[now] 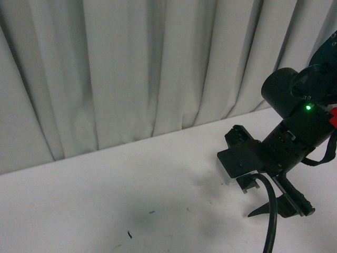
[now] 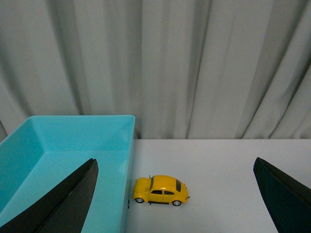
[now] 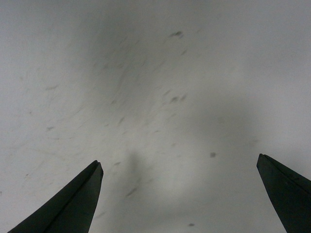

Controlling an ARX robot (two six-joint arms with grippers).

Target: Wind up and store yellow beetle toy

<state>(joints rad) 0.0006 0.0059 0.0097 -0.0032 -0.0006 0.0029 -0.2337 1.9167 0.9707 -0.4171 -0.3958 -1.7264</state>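
Sitting on black wheels on the matte white surface (image 2: 233, 165), the glossy, rounded yellow beetle toy (image 2: 161, 190) is just beside the outer wall of a smooth turquoise bin (image 2: 73, 141), near the surface's edge by the pleated grey curtain (image 2: 194, 68). The left hand (image 2: 175, 162) has dark tapered fingers (image 2: 73, 194) spread wide, empty, facing the toy; the right hand (image 3: 179, 160), likewise spread and empty, points down at a scuffed, speckled patch.
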